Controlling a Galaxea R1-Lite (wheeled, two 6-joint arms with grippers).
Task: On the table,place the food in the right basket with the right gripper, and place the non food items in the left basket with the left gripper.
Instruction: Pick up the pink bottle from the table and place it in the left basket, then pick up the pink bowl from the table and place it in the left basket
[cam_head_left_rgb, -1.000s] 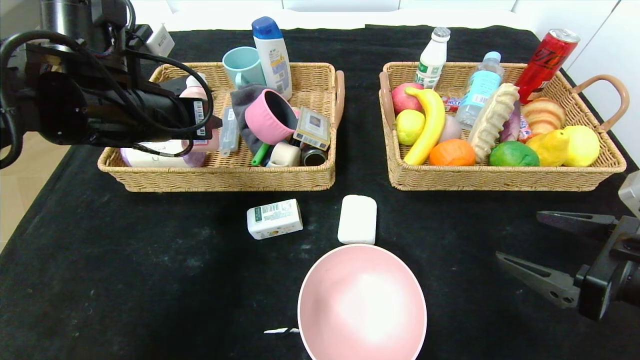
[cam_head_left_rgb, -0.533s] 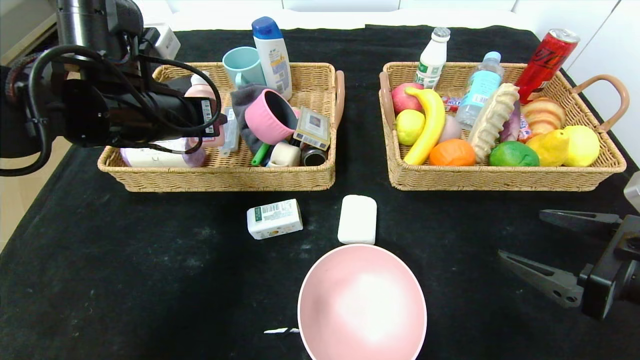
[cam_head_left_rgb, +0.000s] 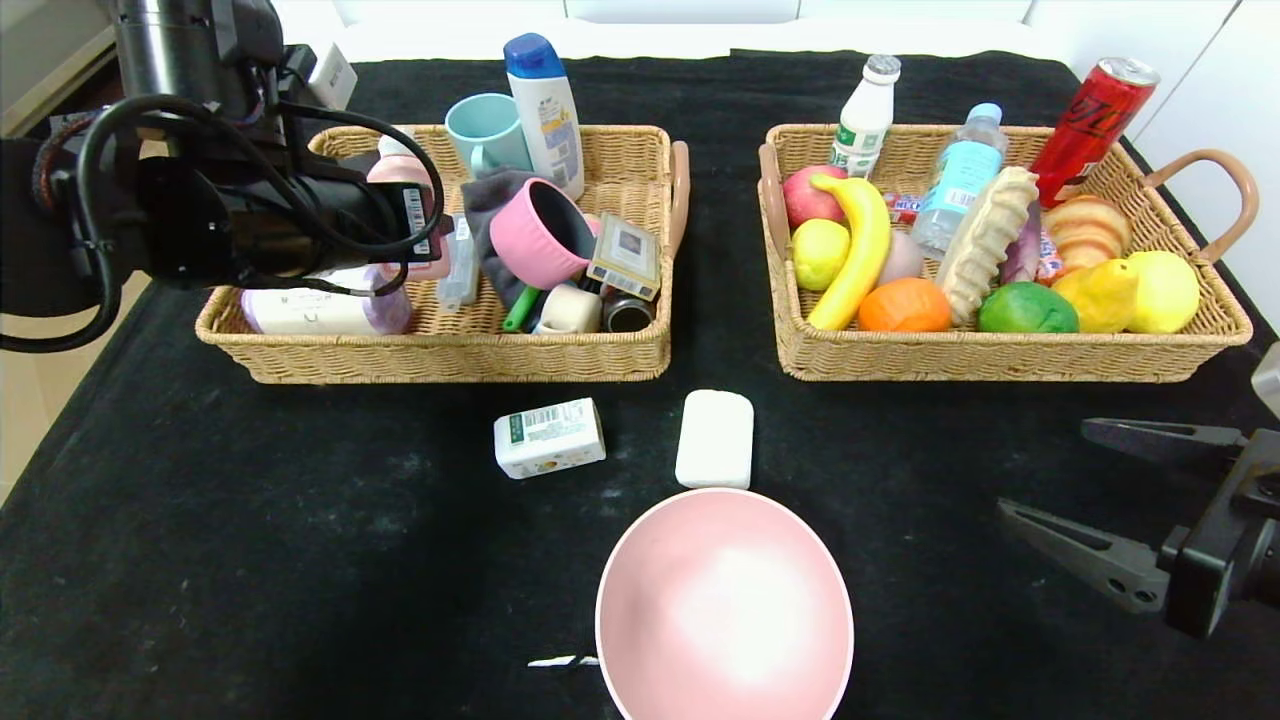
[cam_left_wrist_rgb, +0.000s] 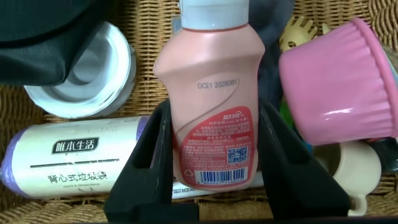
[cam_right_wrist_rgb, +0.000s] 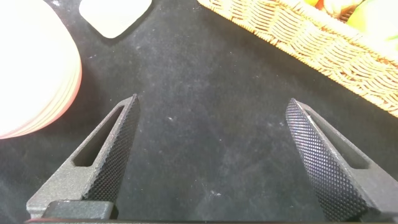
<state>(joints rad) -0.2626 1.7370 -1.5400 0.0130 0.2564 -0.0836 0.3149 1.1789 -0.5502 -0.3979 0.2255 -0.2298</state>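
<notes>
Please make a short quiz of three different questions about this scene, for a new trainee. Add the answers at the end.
1. True or false: the left tool holds the pink bottle over the left basket.
2. Which item touches the big pink bowl? A) small white box B) plain white bar C) orange fruit
3. Fill in: the right tool is ____ and holds nothing.

Key: 1 true. 2 B, the plain white bar. 3 open.
</notes>
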